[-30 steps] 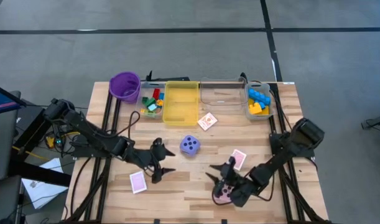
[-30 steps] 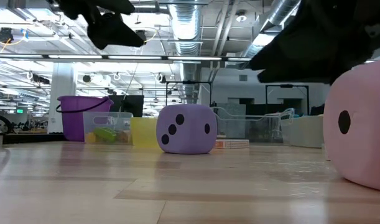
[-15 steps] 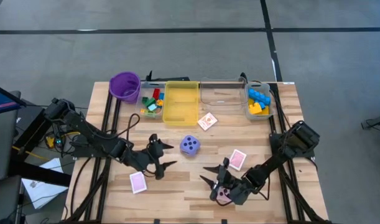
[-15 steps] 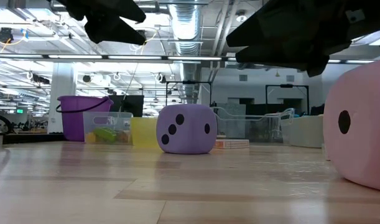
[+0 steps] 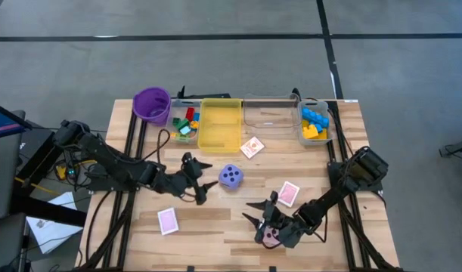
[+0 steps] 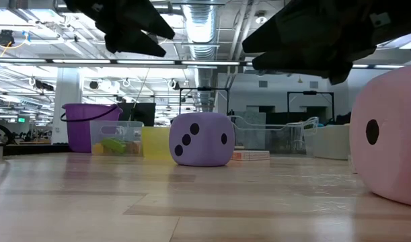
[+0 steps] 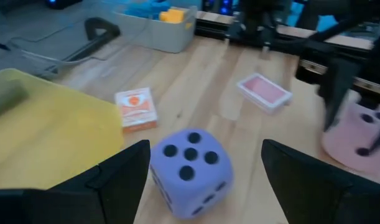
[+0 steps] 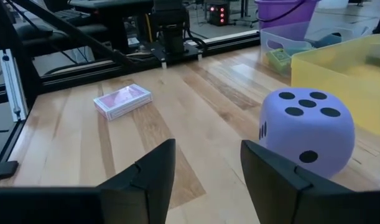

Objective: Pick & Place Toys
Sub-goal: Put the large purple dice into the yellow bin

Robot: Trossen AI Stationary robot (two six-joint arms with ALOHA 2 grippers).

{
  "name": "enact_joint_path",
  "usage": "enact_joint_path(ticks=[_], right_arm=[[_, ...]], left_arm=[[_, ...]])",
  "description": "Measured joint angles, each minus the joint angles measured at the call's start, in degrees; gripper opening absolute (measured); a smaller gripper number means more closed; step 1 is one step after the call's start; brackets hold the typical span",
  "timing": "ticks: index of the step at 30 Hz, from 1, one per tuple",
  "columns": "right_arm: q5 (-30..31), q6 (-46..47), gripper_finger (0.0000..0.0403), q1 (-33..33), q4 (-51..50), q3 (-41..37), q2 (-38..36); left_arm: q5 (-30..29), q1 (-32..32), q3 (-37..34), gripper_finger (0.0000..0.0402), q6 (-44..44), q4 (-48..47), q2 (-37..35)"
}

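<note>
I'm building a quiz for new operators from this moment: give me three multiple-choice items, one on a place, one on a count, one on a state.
1. Where is the purple die?
A. in the yellow bin
B. on the table, near the yellow bin
C. in the purple cup

2. How many pips show on its top face?
A. five
B. two
C. six

3. The left tool is:
A. shut on the die
B. shut on a card
C. open, empty

Answers: 1 B, the high view shows it on the wood in front of the bin; 2 A, the left wrist view shows five; 3 C, its fingers are spread beside the die.
</note>
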Motion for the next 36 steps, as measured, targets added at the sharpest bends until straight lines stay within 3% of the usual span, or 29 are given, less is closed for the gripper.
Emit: enact_joint_path(ticks=[4,11,18,25,30,36], right_arm=[[-0.9,0.0,0.0175,-0.3,-0.4,0.0,0.0],[-2.3,-1.0,0.0175,-1.5,-2.8,0.0,0.0],[-12.7,-8.4,0.0182,-7.4,-5.3,0.0,0.0],[-15.6,-15.4,0.0239,-12.0,-6.7,0.0,-1.1],[-19.7,-15.5,0.0284,-14.2,-12.0,0.0,-5.2],[-20.1,-19.1,0.0327,-17.7,-13.7,0.0,-10.9]], left_arm=[[0.0,2.1,0.0,0.0301,0.4,0.0,0.0],[1.5,3.2,0.0,0.0301,9.2,0.0,0.0],[5.8,3.2,0.0,0.0301,11.0,0.0,0.0],[5.8,3.2,0.0,0.0301,12.5,-0.1,0.0],[5.6,3.4,0.0,0.0301,20.7,-0.2,0.0],[3.1,6.5,0.0,0.0301,28.9,-0.1,0.0]])
